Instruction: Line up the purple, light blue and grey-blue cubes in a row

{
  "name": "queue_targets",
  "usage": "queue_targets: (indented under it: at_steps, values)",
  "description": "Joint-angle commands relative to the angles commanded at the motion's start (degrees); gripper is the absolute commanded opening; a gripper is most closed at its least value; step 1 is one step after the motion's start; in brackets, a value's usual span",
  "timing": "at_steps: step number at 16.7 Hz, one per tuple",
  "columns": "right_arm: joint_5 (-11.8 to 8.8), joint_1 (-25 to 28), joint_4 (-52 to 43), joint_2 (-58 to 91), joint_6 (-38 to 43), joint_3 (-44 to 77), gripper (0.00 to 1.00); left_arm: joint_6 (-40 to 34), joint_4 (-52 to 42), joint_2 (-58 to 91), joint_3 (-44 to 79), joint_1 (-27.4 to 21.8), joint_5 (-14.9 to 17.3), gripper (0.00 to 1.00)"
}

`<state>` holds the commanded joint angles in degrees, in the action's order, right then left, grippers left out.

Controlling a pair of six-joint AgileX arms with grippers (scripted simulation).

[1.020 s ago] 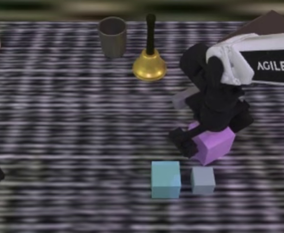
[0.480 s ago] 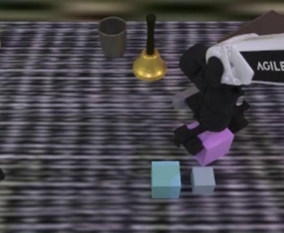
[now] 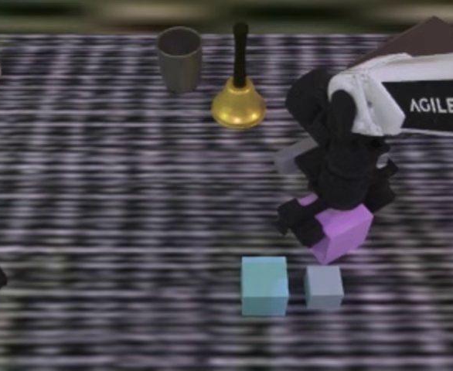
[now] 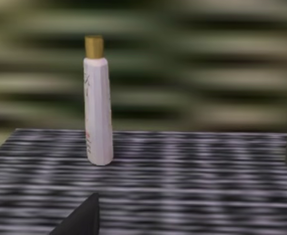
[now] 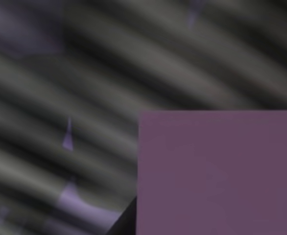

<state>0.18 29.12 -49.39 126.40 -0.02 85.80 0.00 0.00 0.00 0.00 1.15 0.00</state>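
Midway through a sorting job, the right hand [image 3: 328, 224] of an AgileX arm clamps the large matte violet-pink cube [image 3: 342, 231], its dark fingers closed on opposite faces. The cube sits skewed, corners turned off the square, just beyond and slightly right of the two cubes already set side by side near the front edge: the mid-sized sky-blue cube [image 3: 264, 285] on the left and the small slate grey-blue cube [image 3: 323, 287] to its right, close together but with a narrow gap between them. That pairing reads as the start of the row, and the purple block appears held for placement at one end, probably the right. The right arm reaches in from the far right of the striped surface [image 3: 95, 193], wrist bent steeply down over its load; whether the cube is lifted clear cannot be told. In the right wrist view, the purple face [image 5: 217, 171] fills the frame's corner. The left arm waits parked at the left edge, its hand's state impossible to tell.
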Motion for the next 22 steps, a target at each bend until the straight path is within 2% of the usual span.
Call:
queue_targets:
  at_steps: [6,13,18,22]
  values:
    - [0.0,0.0,-1.1,-0.7,0.0,0.9,0.00,0.0,0.0,0.0,0.0,0.0,0.0,1.00]
    - [0.0,0.4,-13.5,-5.4,-0.1,8.3,0.00,0.0,0.0,0.0,0.0,0.0,0.0,1.00]
    - [-0.1,0.1,-13.7,-5.4,0.2,8.5,0.00,0.0,0.0,0.0,0.0,0.0,0.0,1.00]
    - [0.1,3.8,-16.1,-2.5,6.5,13.5,0.00,0.0,0.0,0.0,0.0,0.0,0.0,1.00]
